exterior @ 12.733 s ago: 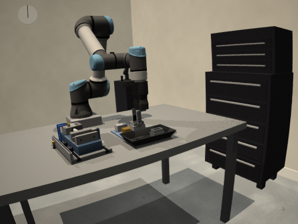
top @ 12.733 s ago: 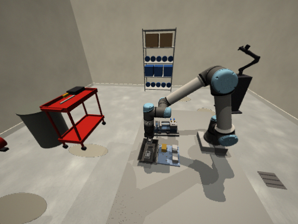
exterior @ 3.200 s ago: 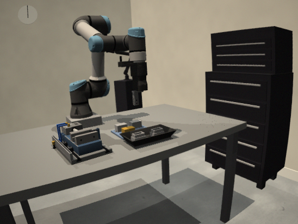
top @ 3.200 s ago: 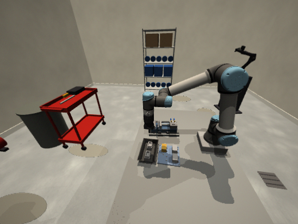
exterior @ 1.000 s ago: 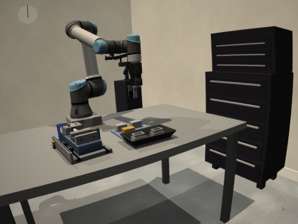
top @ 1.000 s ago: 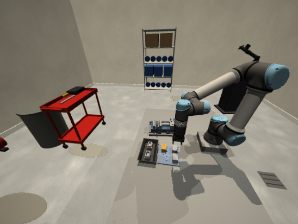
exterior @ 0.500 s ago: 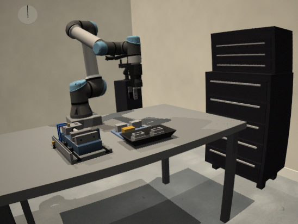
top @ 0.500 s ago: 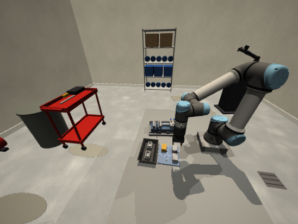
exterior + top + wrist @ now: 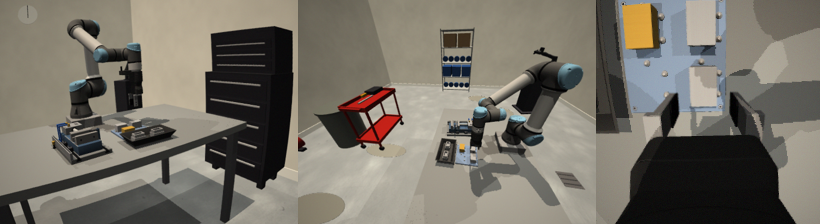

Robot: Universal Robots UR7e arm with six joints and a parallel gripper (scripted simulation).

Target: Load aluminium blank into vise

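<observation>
My black two-finger gripper [image 9: 701,116] is spread wide and released, nothing between the fingers. It hangs above the near edge of the light blue pinned infeed plate [image 9: 676,60], pointing down.

Straight below the gap lies a pale grey aluminium blank [image 9: 703,86], flat on the plate. A second pale grey aluminium blank [image 9: 701,22] lies further along the same side, apart from the first. The orange-yellow brass blank [image 9: 639,26] lies flat at the plate's other far corner, beside small round pins.

In the exterior view the gripper [image 9: 134,101] is well above the grey desk [image 9: 190,122], not touching anything.

Just beside the plate sits the black rectangular outfeed tray [image 9: 169,132], holding two grey finished parts with pockets up [image 9: 138,135] [image 9: 156,130], side by side, apart.

Further along the desk is the blue and grey vise [image 9: 81,140] with blue hoses at one end. I cannot tell whether its opening holds a blank.
</observation>
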